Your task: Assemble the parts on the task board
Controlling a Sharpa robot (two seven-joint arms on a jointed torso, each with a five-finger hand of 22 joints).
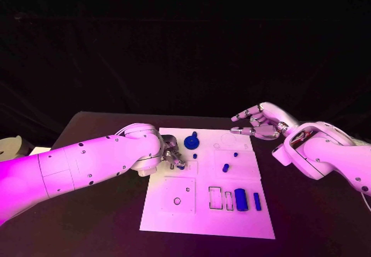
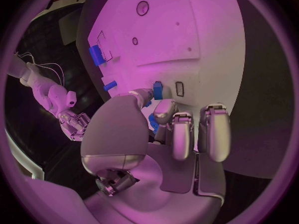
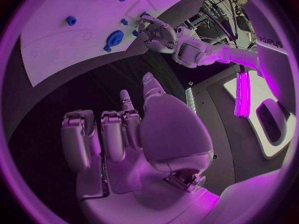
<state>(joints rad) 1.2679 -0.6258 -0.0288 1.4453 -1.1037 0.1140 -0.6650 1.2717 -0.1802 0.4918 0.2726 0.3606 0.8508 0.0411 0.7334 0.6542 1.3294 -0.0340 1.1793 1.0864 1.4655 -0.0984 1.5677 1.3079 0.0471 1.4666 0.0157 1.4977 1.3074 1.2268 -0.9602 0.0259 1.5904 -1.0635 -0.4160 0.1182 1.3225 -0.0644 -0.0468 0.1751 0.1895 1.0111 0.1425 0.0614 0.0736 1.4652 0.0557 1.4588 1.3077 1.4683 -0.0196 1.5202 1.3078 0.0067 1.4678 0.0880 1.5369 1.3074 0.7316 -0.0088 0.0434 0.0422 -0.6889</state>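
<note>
Left hand (image 1: 169, 155) low over board (image 1: 174, 214), left edge — fingers pinch small blue part (image 2: 157, 90). Right hand (image 1: 259, 124) raised off board's far right corner, fingers apart, empty. Other parts (image 1: 241, 199) rest on board.

Parts (image 1: 241, 199) lie on the task board (image 1: 202, 219) (mid-table (image 1: 93, 214)).

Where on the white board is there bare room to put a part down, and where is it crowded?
The task board is bare along its near edge, below the slots and the blue cylinder. Its far right corner, beside the blue disc, also looks free. It is crowded at the left edge, where the left hand holds a small blue part, and around the slot row.
</note>
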